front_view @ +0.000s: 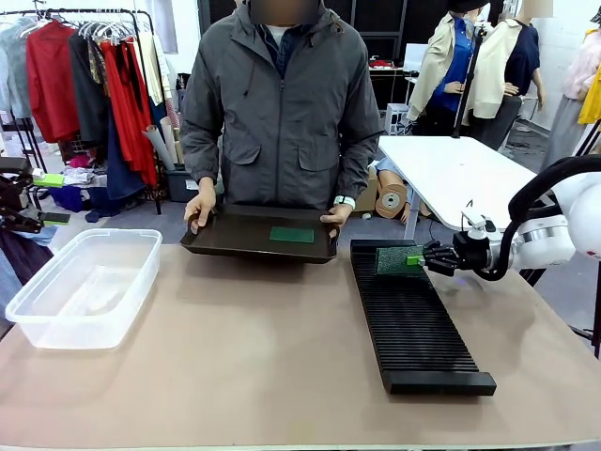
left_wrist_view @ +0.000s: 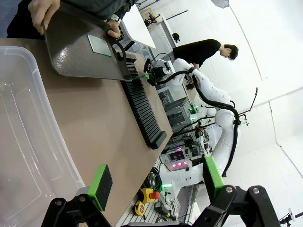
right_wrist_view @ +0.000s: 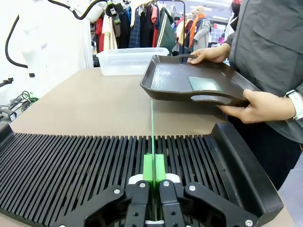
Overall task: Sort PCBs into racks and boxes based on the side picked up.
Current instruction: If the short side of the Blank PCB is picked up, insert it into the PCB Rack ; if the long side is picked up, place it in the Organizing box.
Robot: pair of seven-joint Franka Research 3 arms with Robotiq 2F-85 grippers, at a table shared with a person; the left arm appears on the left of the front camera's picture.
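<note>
Racking step | we had right gripper (front_view: pixel 416 258) clamped on board (front_view: pixel 394 260) at rack (front_view: pixel 413 329); left gripper (left_wrist_view: pixel 156 182) open, empty | next: seat it in a slot

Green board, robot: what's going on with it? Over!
Right gripper shut on PCB, edge-on at rack far end. Left gripper open near box. Second PCB on person's tray. Nothing blocking.

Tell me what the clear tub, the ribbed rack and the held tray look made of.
Tub: clear glossy plastic, probably; table shows through its walls. Rack: matte black, likely moulded plastic; fine even ribs. Tray: dark, slightly sheened plastic, it seems; moulded handle cutouts.
</note>
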